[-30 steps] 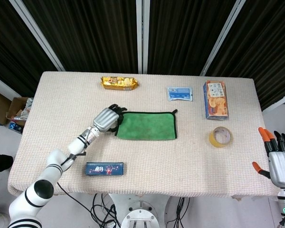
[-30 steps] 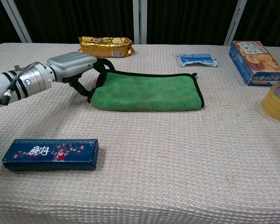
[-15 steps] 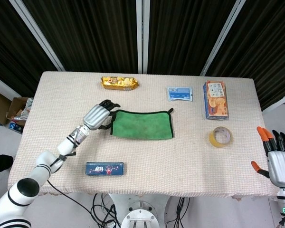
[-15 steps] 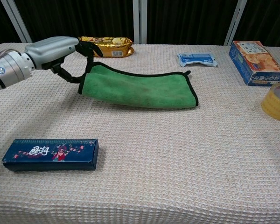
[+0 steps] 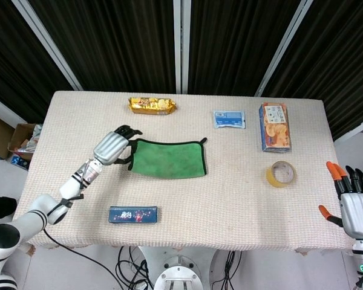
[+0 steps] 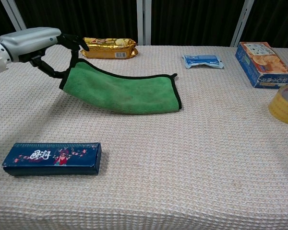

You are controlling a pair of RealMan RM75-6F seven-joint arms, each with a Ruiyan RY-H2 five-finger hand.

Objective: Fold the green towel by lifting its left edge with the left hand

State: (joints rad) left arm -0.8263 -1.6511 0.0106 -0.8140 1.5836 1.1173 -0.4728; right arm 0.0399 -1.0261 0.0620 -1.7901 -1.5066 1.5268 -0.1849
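A green towel (image 5: 167,158) with a dark hem lies left of the table's middle; its right part rests flat on the cloth. My left hand (image 5: 112,145) pinches the towel's left edge and holds that end raised above the table, so the towel (image 6: 120,88) slopes up toward the left hand (image 6: 36,40) in the chest view. My right hand (image 5: 354,202) hangs off the table's right edge with fingers spread and nothing in it; the chest view does not show it.
A dark blue box (image 6: 52,158) lies near the front left. At the back sit a gold snack pack (image 5: 152,105), a small blue-white packet (image 5: 228,119) and a blue biscuit box (image 5: 274,126). A roll of tape (image 5: 281,174) is at the right.
My left hand has risen and pulled leftward with the towel's left edge. The whole towel has slid left across the table. The right hand has stayed put.
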